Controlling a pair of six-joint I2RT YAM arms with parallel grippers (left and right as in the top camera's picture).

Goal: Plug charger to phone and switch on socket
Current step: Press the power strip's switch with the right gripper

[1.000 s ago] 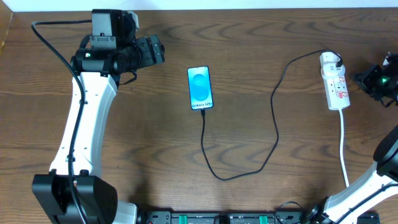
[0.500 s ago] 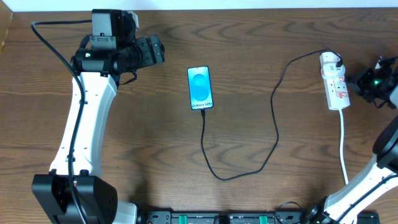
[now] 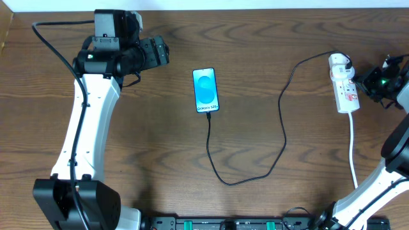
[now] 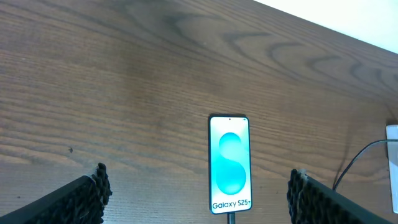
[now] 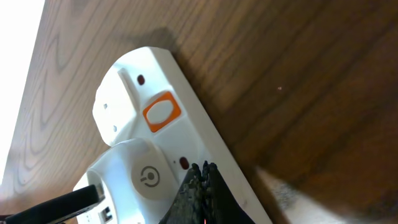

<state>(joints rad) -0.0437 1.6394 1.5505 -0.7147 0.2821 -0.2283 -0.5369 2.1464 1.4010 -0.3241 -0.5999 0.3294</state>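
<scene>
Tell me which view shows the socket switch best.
Right wrist: the orange switch is large and clear, near the gripper. Overhead shows the whole socket, its switch too small to make out. Left wrist shows no switch.

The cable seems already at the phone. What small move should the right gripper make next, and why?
Probably ease the right gripper, jaws shut, onto the socket's orange switch: the charger already meets the phone's bottom edge, and the fingertips hover just short of it.

The left wrist view cuts off the charger [image 4: 231,219] just below the phone [image 4: 229,163] and shows only a sliver of the socket [image 4: 393,168].
</scene>
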